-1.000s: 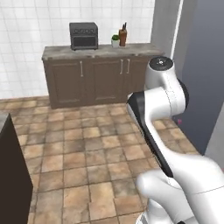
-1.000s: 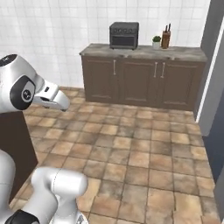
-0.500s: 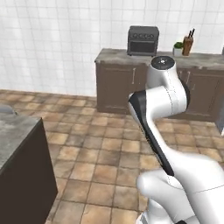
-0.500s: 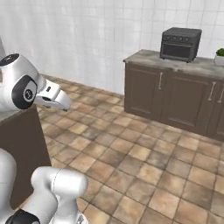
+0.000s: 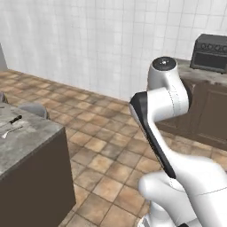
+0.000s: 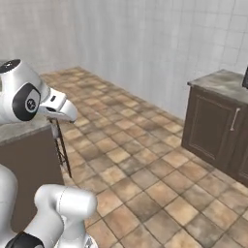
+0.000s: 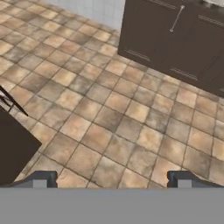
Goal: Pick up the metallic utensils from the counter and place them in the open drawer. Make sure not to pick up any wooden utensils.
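Whole view's swinging left since earlier frame as base is turning, bringing the grey-brown marbled stone counter (image 5: pixel 31 137) w/ small utensils (image 5: pixel 12 125) into left base view. Two-finger gripper (image 7: pixel 112 178) is gaping wide, empty, facing tiled floor (image 7: pixel 109 109); utensils are lying well left of arm, long axes roughly along the counter's near edge.

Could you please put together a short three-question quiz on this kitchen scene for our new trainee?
1. True or false: the gripper is open.
2. What lies under the gripper in the hand view: A) tiled floor, B) sink, C) drawer?
3. On what do the utensils lie in the left base view?

Key: 1. True. 2. A. 3. The grey counter.
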Robot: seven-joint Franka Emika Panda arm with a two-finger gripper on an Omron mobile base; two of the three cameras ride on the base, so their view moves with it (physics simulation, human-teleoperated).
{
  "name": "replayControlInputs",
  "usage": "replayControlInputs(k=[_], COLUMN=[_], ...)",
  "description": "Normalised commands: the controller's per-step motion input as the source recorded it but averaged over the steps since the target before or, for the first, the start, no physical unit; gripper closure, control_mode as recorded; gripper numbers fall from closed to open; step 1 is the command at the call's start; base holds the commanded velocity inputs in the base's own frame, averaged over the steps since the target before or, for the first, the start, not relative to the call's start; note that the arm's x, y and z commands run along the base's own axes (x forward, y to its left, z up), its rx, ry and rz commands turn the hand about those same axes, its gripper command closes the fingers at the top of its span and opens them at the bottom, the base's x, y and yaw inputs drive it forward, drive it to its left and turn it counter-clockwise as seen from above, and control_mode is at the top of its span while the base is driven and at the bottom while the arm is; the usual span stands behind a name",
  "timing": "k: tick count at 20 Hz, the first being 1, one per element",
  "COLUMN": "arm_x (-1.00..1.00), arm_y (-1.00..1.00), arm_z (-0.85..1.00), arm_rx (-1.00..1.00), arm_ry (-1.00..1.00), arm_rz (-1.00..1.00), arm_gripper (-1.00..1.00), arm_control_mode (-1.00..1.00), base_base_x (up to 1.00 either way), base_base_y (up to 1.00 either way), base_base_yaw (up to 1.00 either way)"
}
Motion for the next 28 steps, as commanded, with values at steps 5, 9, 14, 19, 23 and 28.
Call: replayControlInputs(k=[5,9,14,19,23,28], arm_x=[0.00,0.00,0.00,0.00,0.00,0.00], arm_y=[0.00,0.00,0.00,0.00,0.00,0.00], arm_z=[0.00,0.00,0.00,0.00,0.00,0.00], arm_rx=[0.00,0.00,0.00,0.00,0.00,0.00], arm_ry=[0.00,0.00,0.00,0.00,0.00,0.00], arm_rz=[0.00,0.00,0.00,0.00,0.00,0.00], arm_gripper=[-1.00,-1.00,-1.00,-1.00,-1.00,-1.00], arm_control_mode=[1.00,1.00,1.00,1.00,1.00,1.00], base_base_x=[0.93,0.91,0.85,0.86,0.82,0.81], base_base_y=[-0.65,-0.62,-0.75,-0.72,-0.78,-0.76], base_base_yaw=[0.60,0.69,0.66,0.69,0.69,0.69])
